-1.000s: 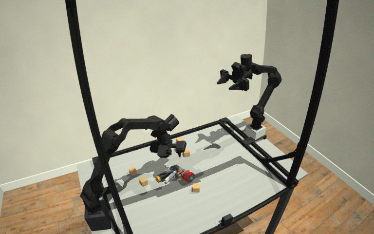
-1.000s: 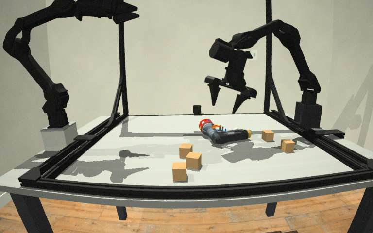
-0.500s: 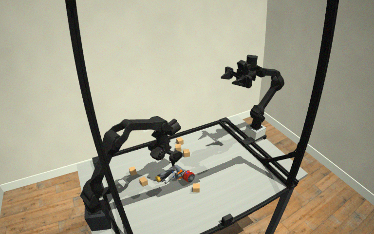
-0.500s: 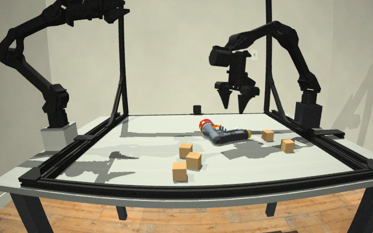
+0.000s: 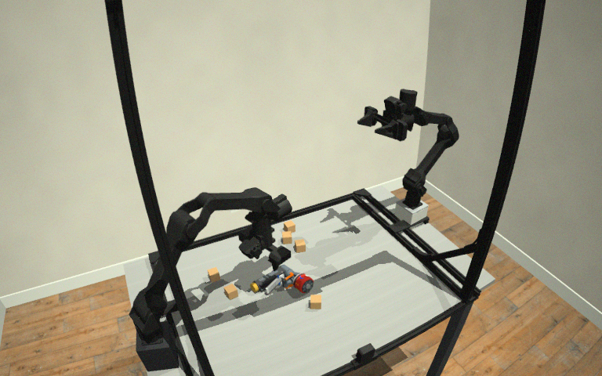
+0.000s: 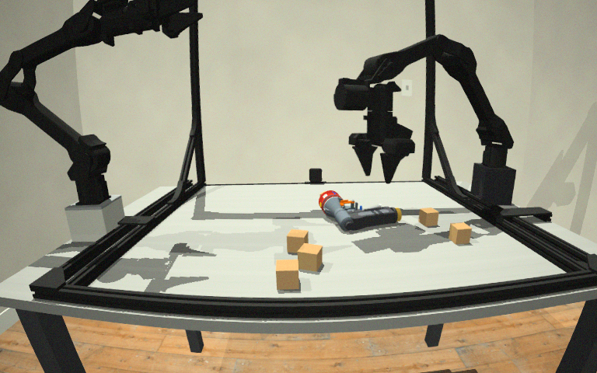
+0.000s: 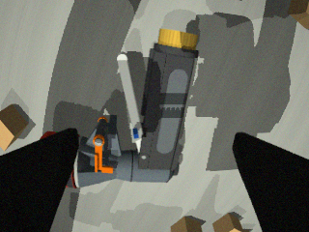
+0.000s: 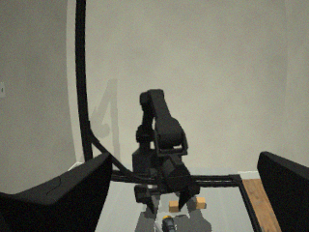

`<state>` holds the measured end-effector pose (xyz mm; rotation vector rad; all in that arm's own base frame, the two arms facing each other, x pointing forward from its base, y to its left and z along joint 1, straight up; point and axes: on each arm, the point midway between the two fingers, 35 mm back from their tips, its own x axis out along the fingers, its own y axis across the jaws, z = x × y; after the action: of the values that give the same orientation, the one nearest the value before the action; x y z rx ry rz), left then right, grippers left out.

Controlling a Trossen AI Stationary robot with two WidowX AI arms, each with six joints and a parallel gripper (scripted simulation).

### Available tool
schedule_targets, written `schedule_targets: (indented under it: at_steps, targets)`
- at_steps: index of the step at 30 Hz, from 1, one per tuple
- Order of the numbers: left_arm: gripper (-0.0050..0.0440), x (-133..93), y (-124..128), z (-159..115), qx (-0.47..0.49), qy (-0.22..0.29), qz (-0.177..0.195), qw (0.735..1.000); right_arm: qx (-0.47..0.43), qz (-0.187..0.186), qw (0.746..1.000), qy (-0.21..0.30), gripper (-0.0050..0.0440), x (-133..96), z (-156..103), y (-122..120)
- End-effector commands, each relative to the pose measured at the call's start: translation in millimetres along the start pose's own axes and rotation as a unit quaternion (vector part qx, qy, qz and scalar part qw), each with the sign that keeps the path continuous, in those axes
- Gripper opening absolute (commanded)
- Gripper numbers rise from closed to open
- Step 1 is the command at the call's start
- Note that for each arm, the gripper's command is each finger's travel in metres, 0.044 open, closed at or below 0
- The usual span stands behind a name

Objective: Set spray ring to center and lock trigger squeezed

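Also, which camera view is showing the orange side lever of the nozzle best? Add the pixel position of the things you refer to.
The left wrist view: the orange lever (image 7: 98,157) (image 6: 347,202) (image 5: 288,276) appears large, its bent shape plain. Exterior and top show it small; in the right wrist view I cannot make it out.

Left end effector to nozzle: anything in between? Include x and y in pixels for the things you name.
Nothing visible. The left end effector (image 5: 265,261) (image 6: 377,179) (image 7: 157,140) hangs open above the nozzle (image 5: 284,280) (image 6: 367,218) (image 7: 166,116); the wooden cubes (image 5: 230,291) (image 6: 428,217) (image 7: 12,127) sit off to its sides, outside the gap.
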<state>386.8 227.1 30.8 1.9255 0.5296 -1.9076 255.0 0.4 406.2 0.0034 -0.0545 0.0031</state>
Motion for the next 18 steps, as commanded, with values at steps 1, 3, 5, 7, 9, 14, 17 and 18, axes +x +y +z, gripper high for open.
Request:
schedule_targets:
  at_steps: [1, 3, 5, 7, 9, 14, 17, 18]
  targets:
    - [0.0400, 10.1, -0.4, 0.3, 0.004, -0.006, -0.002, 1.000, -0.002, -0.002, 1.000, 0.002, 0.0400, 0.5, -3.3, -0.4]
    - [0.0400, 13.4, -0.4, 0.0, 0.004, -0.006, -0.002, 1.000, -0.002, -0.002, 1.000, 0.002, 0.0400, 0.5, -3.3, -0.4]
    - [0.0400, 16.7, -0.5, -0.3, 0.004, -0.006, -0.002, 1.000, -0.002, -0.002, 1.000, 0.002, 0.0400, 0.5, -3.3, -0.4]
    - [0.0400, 20.0, -0.5, -0.5, 0.004, -0.006, -0.002, 1.000, -0.002, -0.002, 1.000, 0.002, 0.0400, 0.5, -3.3, -0.4]
    - [0.0400, 23.3, -0.5, -0.8, 0.004, -0.006, -0.002, 1.000, -0.002, -0.002, 1.000, 0.002, 0.0400, 0.5, -3.3, -0.4]
    - [0.0400, 28.2, -0.5, -1.1, 0.004, -0.006, -0.002, 1.000, -0.002, -0.002, 1.000, 0.002, 0.0400, 0.5, -3.3, -0.4]
    - [0.0400, 33.1, -0.5, -1.3, 0.004, -0.006, -0.002, 1.000, -0.002, -0.002, 1.000, 0.002, 0.0400, 0.5, -3.3, -0.4]
    - [0.0400, 34.8, -0.5, -1.4, 0.004, -0.006, -0.002, 1.000, -0.002, -0.002, 1.000, 0.002, 0.0400, 0.5, -3.3, -0.4]
